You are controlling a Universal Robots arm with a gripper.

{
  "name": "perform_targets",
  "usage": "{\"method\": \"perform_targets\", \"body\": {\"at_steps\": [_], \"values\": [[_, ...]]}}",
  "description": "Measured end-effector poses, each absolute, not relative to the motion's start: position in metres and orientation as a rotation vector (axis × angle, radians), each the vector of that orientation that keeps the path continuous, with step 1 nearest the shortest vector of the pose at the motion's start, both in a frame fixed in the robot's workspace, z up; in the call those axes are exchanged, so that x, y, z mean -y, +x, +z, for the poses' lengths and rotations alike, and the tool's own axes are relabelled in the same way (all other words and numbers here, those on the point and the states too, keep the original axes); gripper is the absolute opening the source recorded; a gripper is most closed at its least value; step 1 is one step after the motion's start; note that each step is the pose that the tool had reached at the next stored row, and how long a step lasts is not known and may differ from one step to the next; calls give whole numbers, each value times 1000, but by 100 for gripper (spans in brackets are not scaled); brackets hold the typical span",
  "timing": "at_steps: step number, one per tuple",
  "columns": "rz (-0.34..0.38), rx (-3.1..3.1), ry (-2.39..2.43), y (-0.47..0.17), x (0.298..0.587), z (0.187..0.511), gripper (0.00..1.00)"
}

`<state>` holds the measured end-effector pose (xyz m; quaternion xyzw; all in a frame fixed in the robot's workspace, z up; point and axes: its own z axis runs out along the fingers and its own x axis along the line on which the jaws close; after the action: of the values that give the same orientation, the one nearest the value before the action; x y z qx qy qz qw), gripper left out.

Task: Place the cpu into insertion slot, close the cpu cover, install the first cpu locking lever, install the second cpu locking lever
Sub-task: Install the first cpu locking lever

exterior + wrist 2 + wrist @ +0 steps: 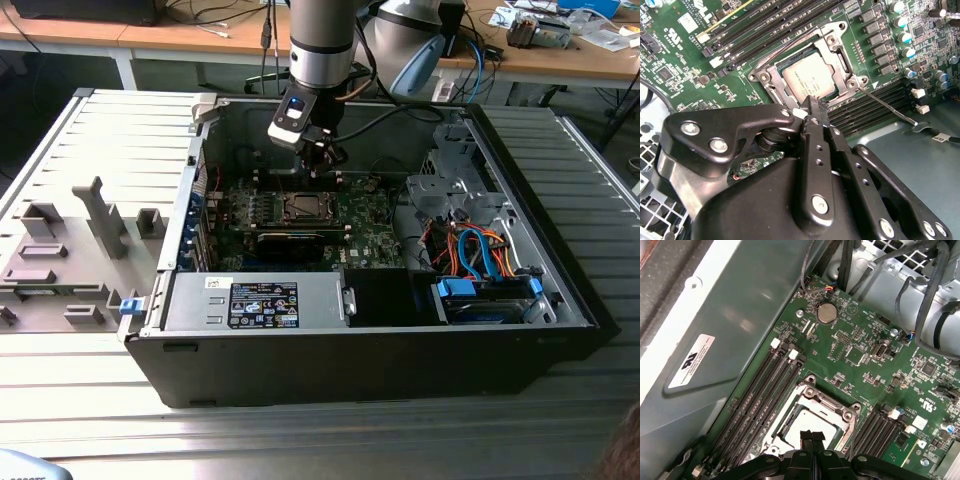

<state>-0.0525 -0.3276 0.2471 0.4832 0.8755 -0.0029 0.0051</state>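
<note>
— Where's the cpu (807,80)?
— In the slot (764,77) on the green board (685,55), pale face up. The cover (841,54) lies flat around it and frames the face.
— And the gripper (812,106)?
— Right over the slot, with its tip at the edge of the cpu in the second wrist view. The fingers (807,438) are clenched together, and nothing shows between them.
— Touching anything?
— I can't tell whether the tip meets the cover or hangs just off it.
— Levers?
— One thin lever (887,106) slants out from a corner of the slot, across the black memory sockets (875,107).
— The wider scene?
— In the exterior view the arm (320,40) reaches down into an open case (330,350) lying on a ribbed metal counter (100,420). The gripper is over the middle of the board.
</note>
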Motion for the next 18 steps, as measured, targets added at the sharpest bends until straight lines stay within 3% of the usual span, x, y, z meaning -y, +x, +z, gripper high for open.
{"method": "perform_targets", "body": {"at_steps": [18], "values": [[-9, -2752, 1494, -52, 328, 247, 11]]}}
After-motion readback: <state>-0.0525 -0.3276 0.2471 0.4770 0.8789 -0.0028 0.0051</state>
